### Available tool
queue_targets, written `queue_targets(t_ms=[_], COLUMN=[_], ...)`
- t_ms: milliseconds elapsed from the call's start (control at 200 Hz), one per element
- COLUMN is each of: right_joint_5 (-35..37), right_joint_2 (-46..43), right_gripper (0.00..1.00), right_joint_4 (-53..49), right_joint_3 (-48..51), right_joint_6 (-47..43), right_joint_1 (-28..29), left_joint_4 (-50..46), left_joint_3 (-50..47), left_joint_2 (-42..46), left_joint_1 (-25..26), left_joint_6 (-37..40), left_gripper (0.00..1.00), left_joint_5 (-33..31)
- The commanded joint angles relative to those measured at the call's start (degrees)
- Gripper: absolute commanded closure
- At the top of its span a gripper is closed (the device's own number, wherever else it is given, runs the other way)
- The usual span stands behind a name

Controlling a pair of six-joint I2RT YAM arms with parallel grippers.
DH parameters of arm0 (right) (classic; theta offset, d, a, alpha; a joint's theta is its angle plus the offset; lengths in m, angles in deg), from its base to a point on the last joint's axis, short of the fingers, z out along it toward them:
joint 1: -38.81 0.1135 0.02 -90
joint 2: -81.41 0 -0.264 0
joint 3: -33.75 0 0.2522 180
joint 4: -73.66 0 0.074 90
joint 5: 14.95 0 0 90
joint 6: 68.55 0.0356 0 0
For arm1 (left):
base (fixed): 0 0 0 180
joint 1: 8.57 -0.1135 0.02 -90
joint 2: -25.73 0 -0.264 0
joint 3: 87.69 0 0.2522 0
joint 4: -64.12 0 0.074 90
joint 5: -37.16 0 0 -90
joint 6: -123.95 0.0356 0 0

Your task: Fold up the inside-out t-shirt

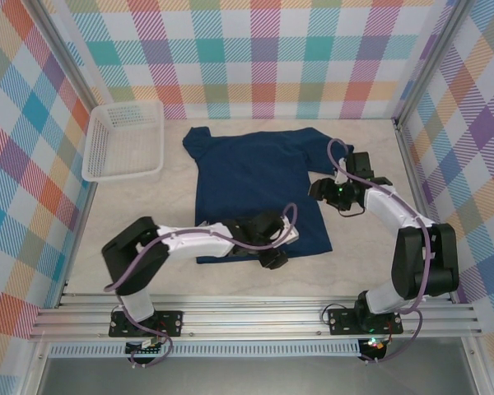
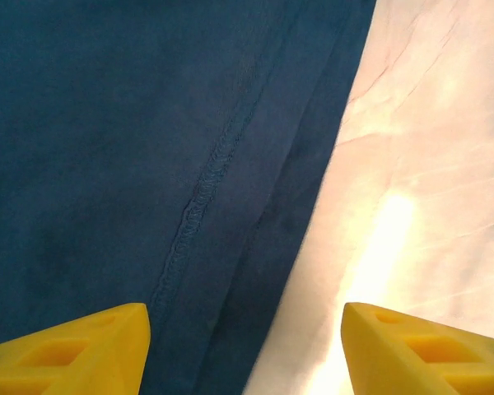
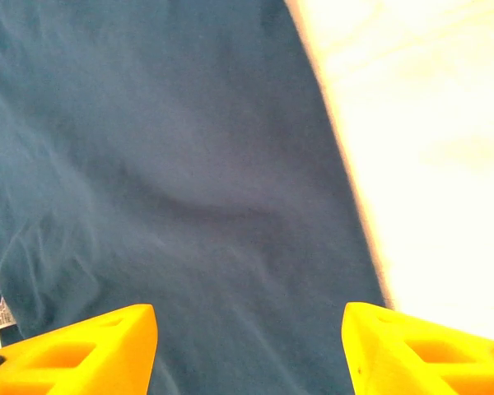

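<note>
The inside-out t-shirt (image 1: 255, 185), dark navy, lies spread flat in the middle of the table. My left gripper (image 1: 273, 247) hovers over its near hem near the middle. In the left wrist view the left gripper (image 2: 247, 354) is open, its yellow fingertips (image 2: 74, 350) straddling the shirt's edge, with a stitched seam (image 2: 202, 197) running beside it. My right gripper (image 1: 325, 191) is at the shirt's right side. In the right wrist view it (image 3: 249, 354) is open above smooth navy cloth (image 3: 189, 181), nothing between its fingers (image 3: 428, 350).
A white plastic basket (image 1: 125, 141) stands at the back left of the table. Pale tabletop (image 2: 428, 164) shows right of the shirt's edge. A small white label (image 3: 2, 317) peeks out at the cloth's left edge. Checked walls enclose the table.
</note>
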Motion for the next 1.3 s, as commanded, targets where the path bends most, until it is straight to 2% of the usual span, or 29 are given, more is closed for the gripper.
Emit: queue_targets(t_ms=[0,80,270,725,1010,1175,1295], right_joint_5=[-2.5,-2.5,-3.3,-4.6,-5.2,-5.5,-5.8], right_joint_2=[-2.1,-2.5,-2.5,-2.2,-1.5,-1.3,-1.0], right_gripper=[0.39,0.39,0.38,0.38,0.38,0.38,0.38], right_joint_4=[0.5,0.7,1.2,2.0,2.4,2.6,2.7], right_joint_3=[1.2,1.9,2.3,3.2,3.3,3.4,3.5], right_joint_6=[-0.5,-0.6,-0.8,-0.5,-0.6,-0.8,-0.7], right_joint_1=[0.0,-0.1,-0.4,-0.4,-0.4,-0.4,-0.4], left_joint_4=[-7.2,-9.1,-10.0,-10.9,-11.0,-10.9,-11.4], left_joint_3=[3.9,4.8,5.4,7.0,6.4,6.1,6.6], left_joint_2=[-3.0,-4.4,-5.1,-5.8,-3.3,-3.5,-4.8], left_joint_1=[0.2,0.0,-1.8,-6.0,-7.5,-8.3,-8.4], left_joint_6=[9.9,11.0,9.8,7.9,7.8,8.1,8.7], left_gripper=[0.38,0.39,0.47,0.47,0.37,0.35,0.39], left_joint_5=[-4.4,-5.7,-2.6,4.5,11.1,8.9,4.4])
